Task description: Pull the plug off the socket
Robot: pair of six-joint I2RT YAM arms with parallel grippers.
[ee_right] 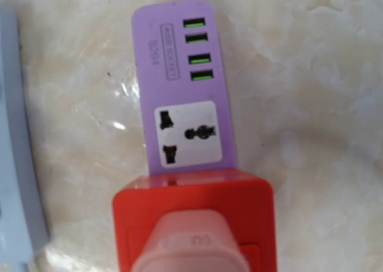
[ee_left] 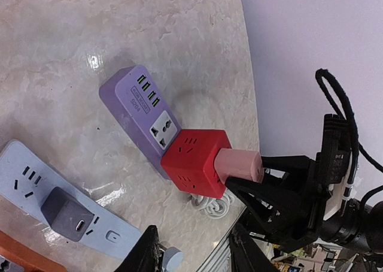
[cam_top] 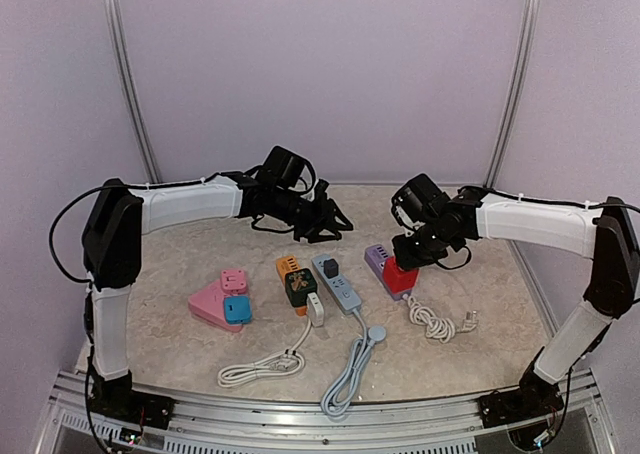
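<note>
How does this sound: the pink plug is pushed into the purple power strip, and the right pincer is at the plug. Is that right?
Not quite. The pink plug is pushed into the red cube socket, not straight into the purple power strip; the cube sits at that strip's end. The left wrist view shows this. The right pincer is at the plug, as you said.

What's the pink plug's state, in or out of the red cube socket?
In. The pink plug seats flush against the red cube socket; no prongs visible.
</note>
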